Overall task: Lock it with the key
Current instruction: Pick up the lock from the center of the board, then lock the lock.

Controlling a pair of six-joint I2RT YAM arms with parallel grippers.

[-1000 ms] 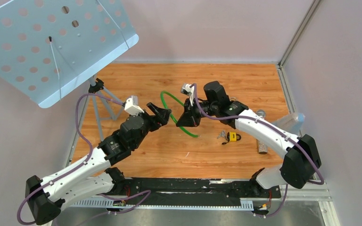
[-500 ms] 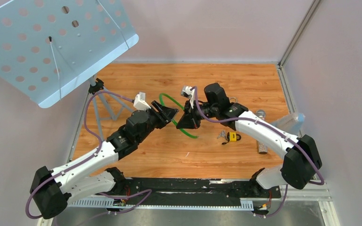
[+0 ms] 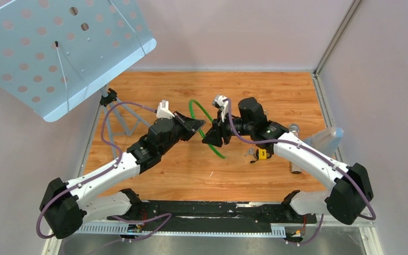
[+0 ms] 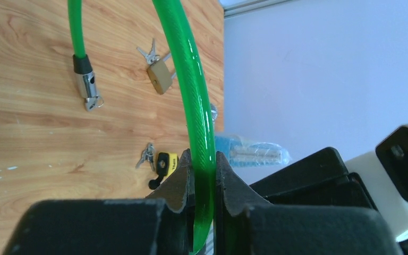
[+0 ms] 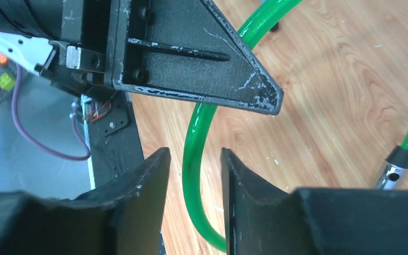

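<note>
Music stand [image 3: 58,53], perforated, noted at far left. Left hand [image 4: 204,159] is closed tight on the green cable lock [image 4: 185,69]; its metal lock head [image 4: 87,87] is seen hanging above the wooden tabletop [image 3: 202,178]. Right hand [image 5: 194,159] is held with fingers [image 5: 138,180] parted around the same cable, a gap shown either side. Yellow padlock [image 4: 166,162] with keys [image 4: 146,155] is seen lying further right.

Top camera high overhead, looking down. Wrist cameras close-in, facing each other. All three share green cable [image 4: 199,122].
</note>
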